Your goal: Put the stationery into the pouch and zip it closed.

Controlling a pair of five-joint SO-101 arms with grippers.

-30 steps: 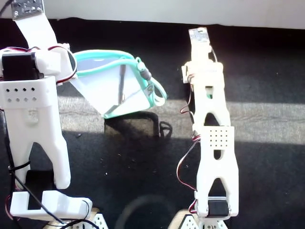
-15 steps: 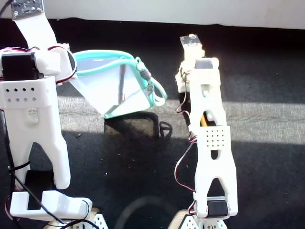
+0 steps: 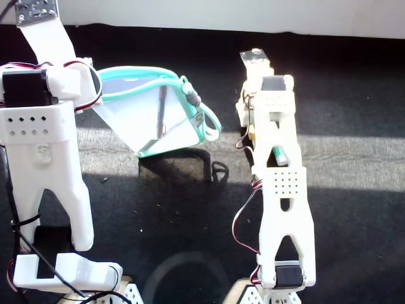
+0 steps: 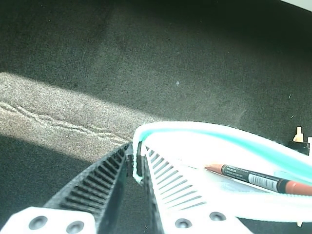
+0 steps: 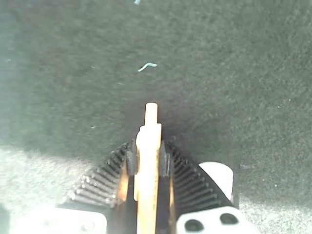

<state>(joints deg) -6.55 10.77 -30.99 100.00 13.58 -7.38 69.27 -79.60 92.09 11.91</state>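
The pouch [image 3: 155, 120], clear white with a teal zip rim, hangs open and tilted above the dark mat. My left gripper [image 4: 136, 152] is shut on its rim at the end away from the zip pull [image 3: 193, 99]. A brown pencil [image 4: 258, 179] lies inside the pouch, and it shows through the wall in the high view as a dark pencil [image 3: 162, 111]. My right gripper [image 5: 146, 156] points down at the mat and is shut on an orange pen [image 5: 147, 141], whose tip sticks out past the fingers. The right arm [image 3: 281, 183] stands to the right of the pouch, apart from it.
The pouch's teal wrist loop [image 3: 212, 125] dangles toward the right arm. A tiny teal scrap [image 5: 146, 67] lies on the mat beyond the pen tip. A sunlit band [image 3: 354, 161] crosses the mat, and the pouch's shadow [image 3: 180, 170] falls below it.
The right arm has swung slightly left, toward the pouch, and drawn back a little. Orange and teal bits now show through its frame. The left arm and pouch have stayed still.
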